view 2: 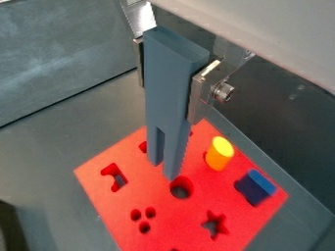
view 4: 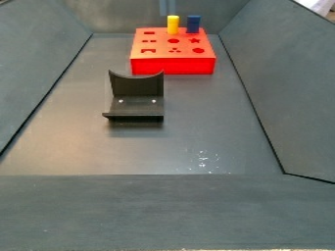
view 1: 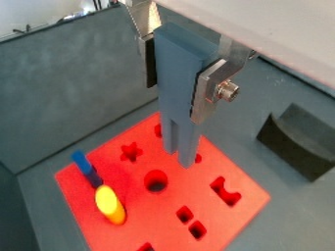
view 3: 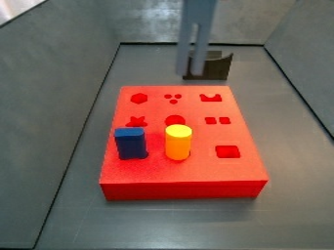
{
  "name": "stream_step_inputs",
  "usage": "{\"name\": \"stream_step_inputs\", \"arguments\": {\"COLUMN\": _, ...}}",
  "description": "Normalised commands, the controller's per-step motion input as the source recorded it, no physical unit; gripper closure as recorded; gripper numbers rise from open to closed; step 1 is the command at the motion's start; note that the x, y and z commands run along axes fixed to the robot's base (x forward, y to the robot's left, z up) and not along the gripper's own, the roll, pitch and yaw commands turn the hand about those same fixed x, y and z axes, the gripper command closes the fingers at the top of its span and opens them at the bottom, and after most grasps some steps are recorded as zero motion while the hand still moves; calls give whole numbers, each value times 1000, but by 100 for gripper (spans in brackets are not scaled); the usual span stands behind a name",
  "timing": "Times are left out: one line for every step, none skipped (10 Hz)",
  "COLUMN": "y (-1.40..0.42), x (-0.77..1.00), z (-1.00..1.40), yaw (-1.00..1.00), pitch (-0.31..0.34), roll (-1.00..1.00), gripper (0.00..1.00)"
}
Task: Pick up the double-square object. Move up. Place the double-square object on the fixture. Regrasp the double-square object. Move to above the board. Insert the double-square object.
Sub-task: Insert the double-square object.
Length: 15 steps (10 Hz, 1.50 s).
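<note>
Gripper (view 1: pixel 183 74) above the board (view 1: pixel 131 175), its silver fingers (view 1: pixel 214 83) clamped on the upper part of the double-square object (view 1: pixel 181 103). In both wrist views the pale blue-grey bar hangs upright, grooved end pointing down over the red slab; that hold suits a straight downward insertion, and the task appears to be at the stage of lining up over a cut-out. A side view shows the bar (view 3: pixel 197 39) suspended over the far edge of the board (view 3: pixel 183 186), clear of its surface. The fixture (view 4: pixel 133 95) stands empty, well apart from the board (view 4: pixel 177 61), farther from that camera, so the regrasp looks done. A yellow cylinder (view 3: pixel 178 143) and a dark blue peg (view 3: pixel 129 143) already sit upright in their holes, side by side.

Which hole the bar is aimed at cannot be told: its lower end covers part of the slab in both wrist views. The gripper body is cut off at the top of the side view, and in the side view showing the fixture no gripper appears, just the bar's lower end at the top edge.
</note>
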Motion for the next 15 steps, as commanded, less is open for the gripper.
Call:
{"name": "stream_step_inputs", "arguments": {"y": -20, "x": 891, "z": -337, "yaw": -23, "pitch": 63, "roll": -333, "gripper": 100}}
{"name": "stream_step_inputs", "arguments": {"y": -9, "x": 886, "z": -271, "yaw": -134, "pitch": 59, "roll": -371, "gripper": 100}}
{"name": "stream_step_inputs", "arguments": {"y": 0, "x": 897, "z": -291, "yaw": -120, "pitch": 59, "roll": -366, "gripper": 100}}
{"name": "stream_step_inputs", "arguments": {"y": 0, "x": 914, "z": -371, "yaw": -77, "pitch": 51, "roll": -324, "gripper": 100}}
{"name": "stream_step_inputs", "arguments": {"y": 0, "x": 760, "z": -503, "yaw": -89, "pitch": 56, "roll": -251, "gripper": 100}}
{"name": "stream_step_inputs", "arguments": {"y": 0, "x": 277, "z": -474, "yaw": 0, "pitch": 51, "roll": -46, "gripper": 100}}
{"name": "stream_step_inputs", "arguments": {"y": -23, "x": -34, "z": -434, "yaw": 123, "pitch": 10, "roll": 13, "gripper": 100}}
{"name": "stream_step_inputs", "arguments": {"y": -57, "x": -74, "z": -314, "yaw": 111, "pitch": 9, "roll": 63, "gripper": 100}}
{"name": "stream_step_inputs", "arguments": {"y": -51, "x": -66, "z": -260, "yaw": 66, "pitch": 0, "roll": 67, "gripper": 100}}
{"name": "stream_step_inputs", "arguments": {"y": -51, "x": -120, "z": -260, "yaw": 37, "pitch": 6, "roll": 81, "gripper": 100}}
{"name": "stream_step_inputs", "arguments": {"y": -137, "x": 0, "z": -177, "yaw": 3, "pitch": 0, "roll": 0, "gripper": 100}}
{"name": "stream_step_inputs", "arguments": {"y": -106, "x": 203, "z": -157, "yaw": 0, "pitch": 31, "roll": -3, "gripper": 100}}
{"name": "stream_step_inputs", "arguments": {"y": -66, "x": 340, "z": -123, "yaw": 0, "pitch": 69, "roll": -34, "gripper": 100}}
{"name": "stream_step_inputs", "arguments": {"y": -40, "x": 286, "z": -80, "yaw": -17, "pitch": 69, "roll": -27, "gripper": 100}}
{"name": "stream_step_inputs", "arguments": {"y": 0, "x": 186, "z": -109, "yaw": -29, "pitch": 39, "roll": -14, "gripper": 100}}
